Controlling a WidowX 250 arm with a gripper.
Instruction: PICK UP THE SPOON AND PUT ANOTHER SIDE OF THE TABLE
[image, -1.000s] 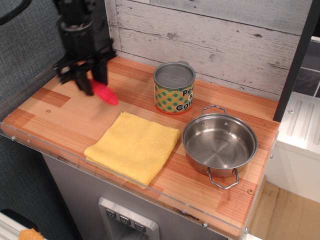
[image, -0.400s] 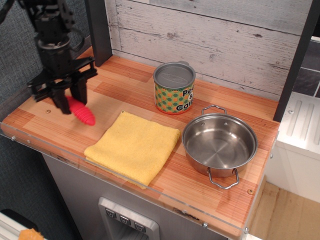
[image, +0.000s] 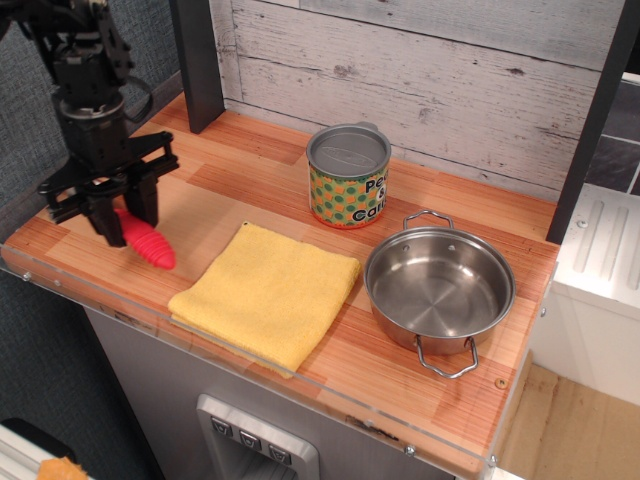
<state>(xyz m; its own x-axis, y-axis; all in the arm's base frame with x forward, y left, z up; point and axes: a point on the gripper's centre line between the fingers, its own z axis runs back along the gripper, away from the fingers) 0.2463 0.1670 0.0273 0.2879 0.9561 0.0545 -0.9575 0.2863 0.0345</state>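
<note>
Spoon (image: 146, 243) is what we see pinched in the black gripper (image: 118, 218) at the front left corner of the table (image: 420, 380). Only its ribbed red-pink handle shows, slanting down and to the right from between the two dark fingers (image: 143, 197); the upper end is hidden behind the gripper, so we cannot describe it. The jaws are closed on the upper end of the handle. The handle's lower tip sits low over the wooden surface, close to the clear acrylic edge strip (image: 250, 365), but we cannot tell whether it touches the wood.

To the right of the spoon we find a yellow cloth (image: 268, 293) lying flat, folded into a rough square, near the handle tip but apart from it. Behind the cloth, toward the whitewashed plank wall (image: 420, 80), stands a tin can (image: 347, 175) with a green and orange dotted label and a grey lid. A stainless steel pot (image: 440, 288) with two wire loop handles sits at the right, just beside the cloth's right corner and in front of the can. The arm (image: 85, 70) rises from the gripper toward the upper left edge.
</note>
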